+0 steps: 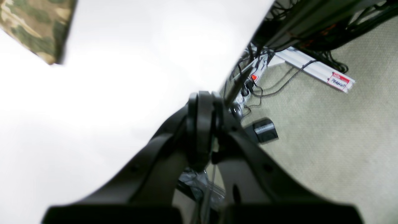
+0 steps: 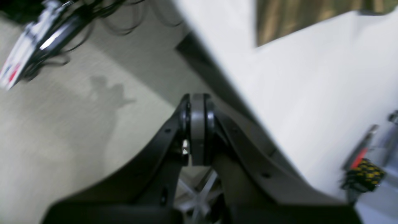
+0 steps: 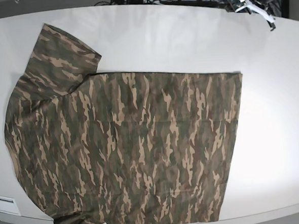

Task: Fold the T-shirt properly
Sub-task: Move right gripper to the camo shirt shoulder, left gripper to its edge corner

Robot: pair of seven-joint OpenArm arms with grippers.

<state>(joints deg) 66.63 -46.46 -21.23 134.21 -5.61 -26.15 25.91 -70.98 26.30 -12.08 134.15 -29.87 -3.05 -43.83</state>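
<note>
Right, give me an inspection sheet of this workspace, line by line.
Surface: white table, bare to one side of the cloth.
Job's things: camouflage T-shirt spread flat, one sleeve out at the far corner, lower edge at the table's near edge.
Clutter: a red-and-black tool and a black-and-yellow item at the table's side.
Grippers: left gripper and right gripper both shut, empty, over the table's edges, off the shirt.
Cables: black cables and a power strip on the floor.
Surroundings: beige carpet, labelled white rail.

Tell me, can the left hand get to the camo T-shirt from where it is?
Probably yes. The left hand is shut and empty over the table's edge, and only bare white table lies between it and the T-shirt corner.
</note>
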